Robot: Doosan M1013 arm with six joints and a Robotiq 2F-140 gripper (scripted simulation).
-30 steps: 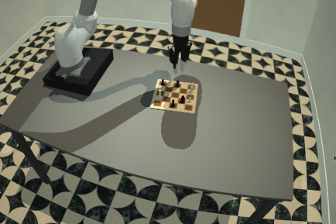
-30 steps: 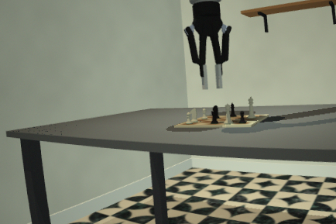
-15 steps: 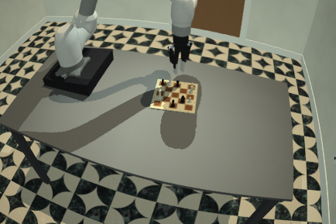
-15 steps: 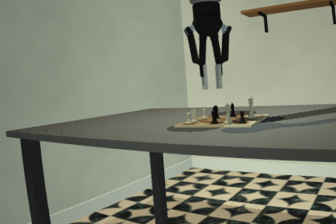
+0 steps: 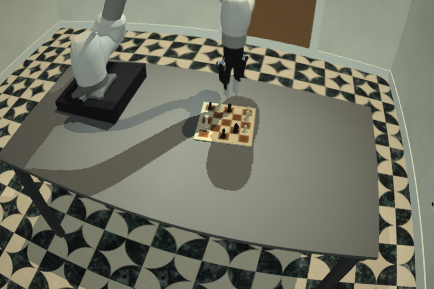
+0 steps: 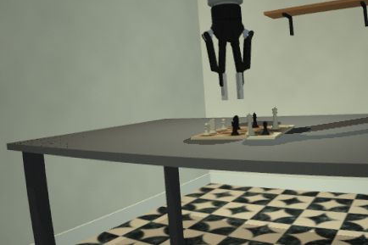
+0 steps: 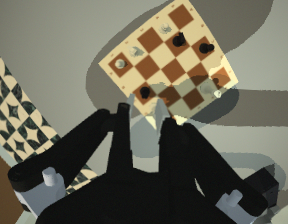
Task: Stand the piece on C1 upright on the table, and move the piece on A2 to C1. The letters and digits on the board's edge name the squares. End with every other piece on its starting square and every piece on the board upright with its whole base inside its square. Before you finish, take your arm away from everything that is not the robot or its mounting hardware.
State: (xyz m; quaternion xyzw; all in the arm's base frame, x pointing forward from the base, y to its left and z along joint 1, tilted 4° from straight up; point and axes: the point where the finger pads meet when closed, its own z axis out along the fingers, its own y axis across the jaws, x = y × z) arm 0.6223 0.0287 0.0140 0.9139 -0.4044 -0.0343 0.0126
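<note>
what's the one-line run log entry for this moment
gripper: high above chessboard, fingers narrowed, holding nothing | pieces: all on board, none lifted | phase: pre-approach

No legible text in any view. The small tan-and-brown checkered chessboard (image 5: 226, 124) should carry square letters and digits on its edge, but they're too small and blurred to read from top, exterior or wrist. No labels, brands or numbers on the white robot arm (image 5: 237, 12) either.
</note>
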